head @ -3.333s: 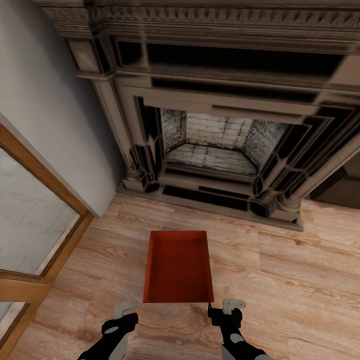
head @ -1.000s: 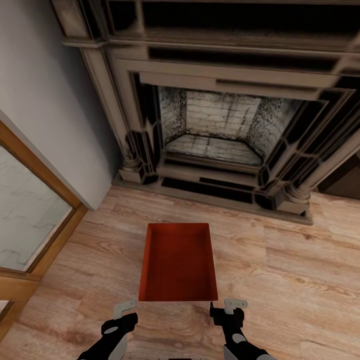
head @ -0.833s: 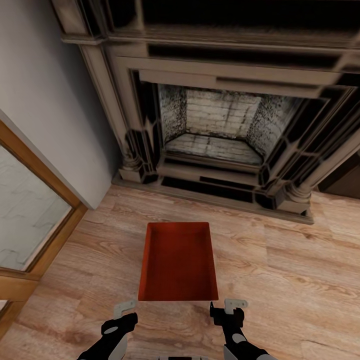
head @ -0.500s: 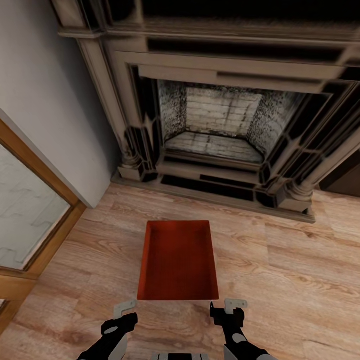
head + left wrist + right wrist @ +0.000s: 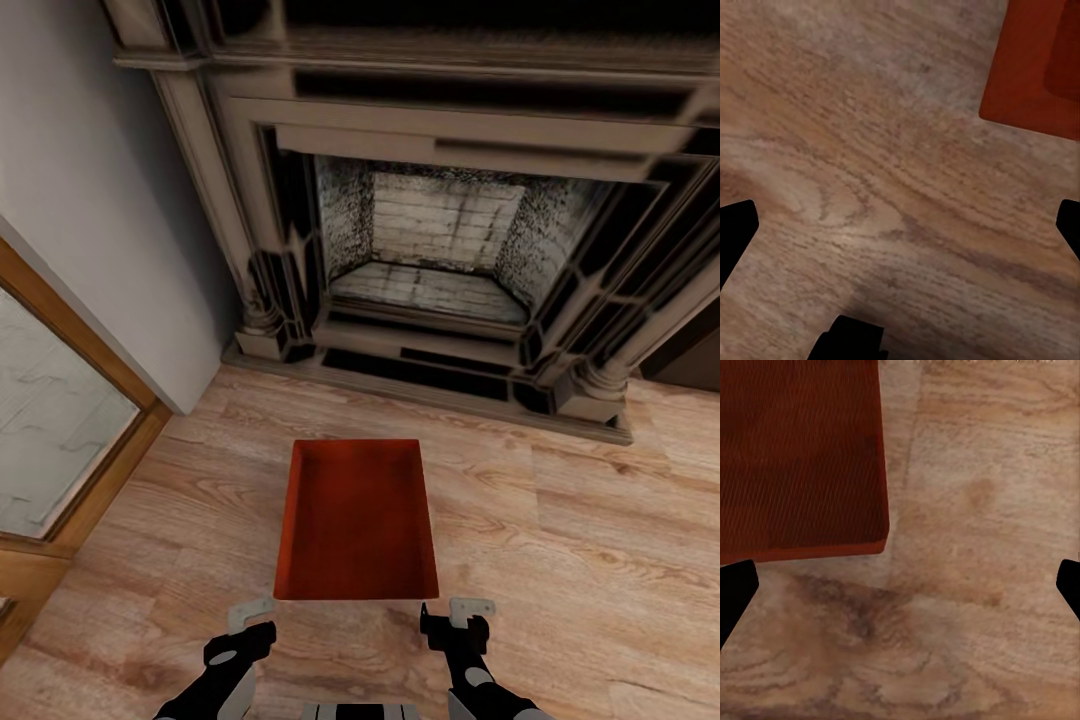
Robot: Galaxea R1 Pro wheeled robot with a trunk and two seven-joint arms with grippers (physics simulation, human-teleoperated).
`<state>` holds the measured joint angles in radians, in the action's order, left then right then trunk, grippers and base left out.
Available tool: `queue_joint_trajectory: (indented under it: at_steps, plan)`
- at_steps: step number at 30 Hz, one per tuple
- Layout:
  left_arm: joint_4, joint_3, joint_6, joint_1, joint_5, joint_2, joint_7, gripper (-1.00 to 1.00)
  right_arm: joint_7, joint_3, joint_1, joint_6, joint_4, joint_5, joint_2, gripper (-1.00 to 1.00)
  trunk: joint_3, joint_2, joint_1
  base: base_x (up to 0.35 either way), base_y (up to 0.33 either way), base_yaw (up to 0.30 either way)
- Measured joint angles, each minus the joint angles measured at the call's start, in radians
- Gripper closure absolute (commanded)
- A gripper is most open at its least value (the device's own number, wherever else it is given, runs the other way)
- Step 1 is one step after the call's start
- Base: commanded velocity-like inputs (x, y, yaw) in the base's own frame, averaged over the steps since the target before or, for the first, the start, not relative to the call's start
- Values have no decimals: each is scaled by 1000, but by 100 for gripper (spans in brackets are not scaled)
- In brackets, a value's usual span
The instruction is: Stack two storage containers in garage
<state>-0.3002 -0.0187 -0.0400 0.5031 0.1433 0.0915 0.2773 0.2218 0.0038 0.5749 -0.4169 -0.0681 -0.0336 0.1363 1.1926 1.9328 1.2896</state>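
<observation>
One orange-red container (image 5: 356,520) sat on the wood-plank floor (image 5: 560,560) before the fireplace (image 5: 430,250), carrying no readable label. My left jaws (image 5: 250,618) and right jaws (image 5: 458,612) hung open, empty, flanking its near corners without touching.

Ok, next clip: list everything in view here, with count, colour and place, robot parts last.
container: one, orange-red, open top, on the wood floor in front of the fireplace, between the two grippers and just ahead of them
fireplace: one, dark ornate surround, pale brick inside, against the far wall
floor: light wood planks
wall: pale grey, on the left
glass door: one, wood-framed, far left
left gripper: black and grey, open, empty
right gripper: black and grey, open, empty
</observation>
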Motion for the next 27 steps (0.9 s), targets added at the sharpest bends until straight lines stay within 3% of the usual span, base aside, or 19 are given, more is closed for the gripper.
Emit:
queue_joint_trajectory:
  at_steps: [3,4,5,12,27]
  plan:
    - [5,0,-60,0,-1,1,1,-100,1,-2,0,-72,10,12,-2,-100,0,0,0,0,0,0]
    - [15,0,-139,0,-1,3,5,-100,1,-3,0,-115,18,16,-3,-100,0,0,0,0,0,0]
    - [16,-1,-154,0,-1,3,7,-100,1,-3,0,-121,20,16,-3,-100,0,0,0,0,0,0]
    - [19,-1,-176,0,1,2,10,-100,0,-2,0,-131,22,12,-3,-100,0,0,0,65,0,0]
    - [19,-1,-176,0,0,0,4,-100,0,-1,0,-132,23,8,-2,-100,0,0,-1,310,0,0]
